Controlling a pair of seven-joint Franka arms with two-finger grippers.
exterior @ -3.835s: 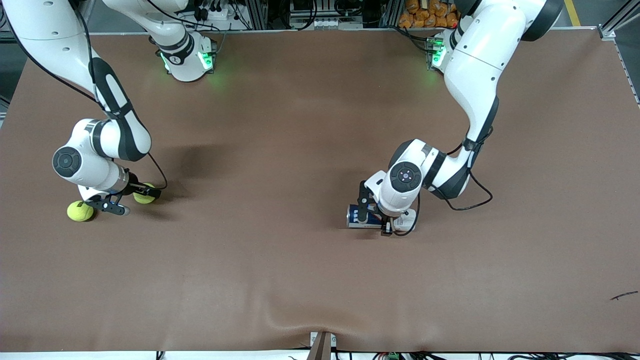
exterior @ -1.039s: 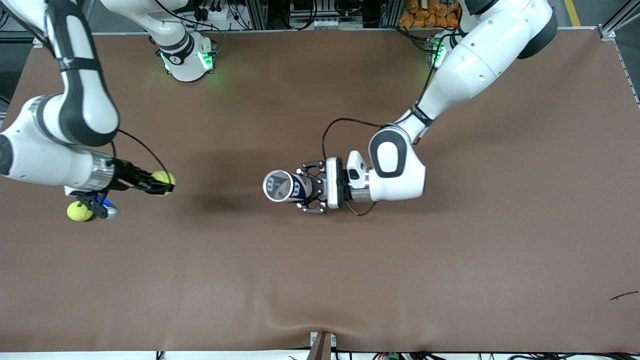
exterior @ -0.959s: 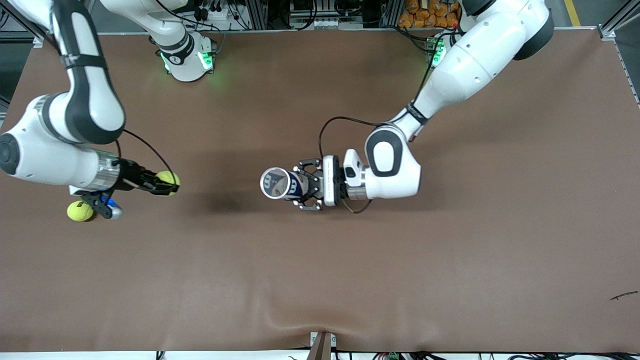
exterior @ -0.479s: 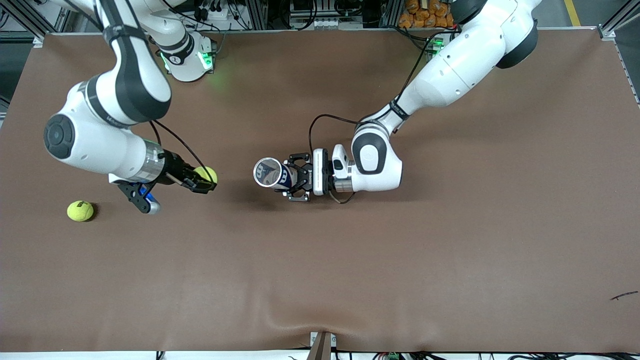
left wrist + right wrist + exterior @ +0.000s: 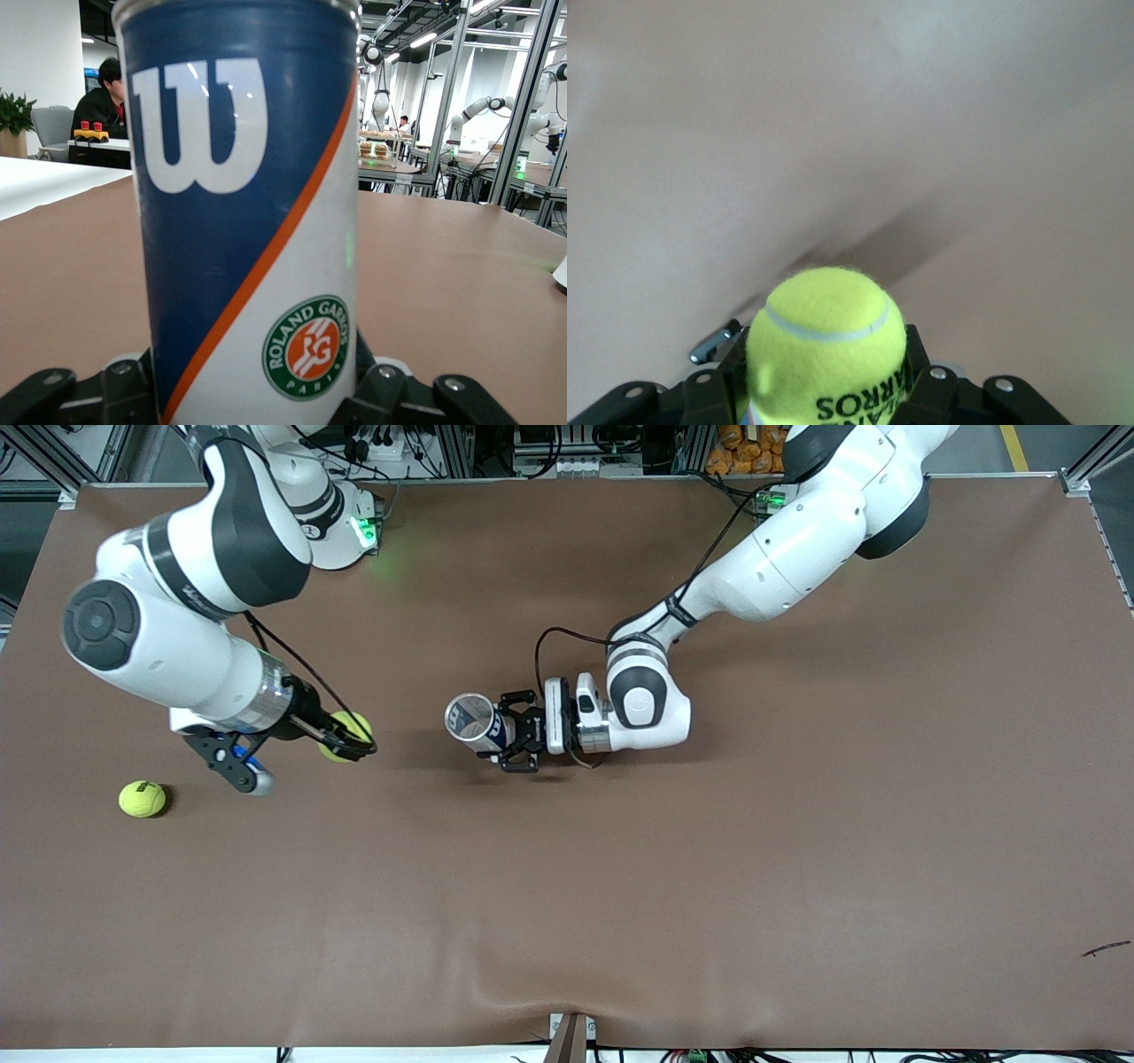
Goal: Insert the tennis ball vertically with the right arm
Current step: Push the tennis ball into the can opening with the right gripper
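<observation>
My right gripper (image 5: 351,740) is shut on a yellow-green tennis ball (image 5: 342,735), held in the air over the table's right-arm half. In the right wrist view the ball (image 5: 826,341) fills the space between the black fingers (image 5: 932,390). My left gripper (image 5: 512,732) is shut on a blue and white Wilson ball can (image 5: 478,722) over the middle of the table. The can's open mouth (image 5: 466,714) faces up and tilts toward the right arm's end. The left wrist view shows the can (image 5: 239,204) standing up between the fingers (image 5: 381,394). A gap of bare table separates ball and can.
A second tennis ball (image 5: 142,799) lies on the brown mat (image 5: 620,886) near the right arm's end. A small dark scrap (image 5: 1106,949) lies near the left arm's end, close to the front edge. A bracket (image 5: 571,1036) sticks up at that edge's middle.
The right arm has lifted its ball off the table and carried it toward the can. The left arm has raised the can, mouth up, and shifted it toward the right arm's end.
</observation>
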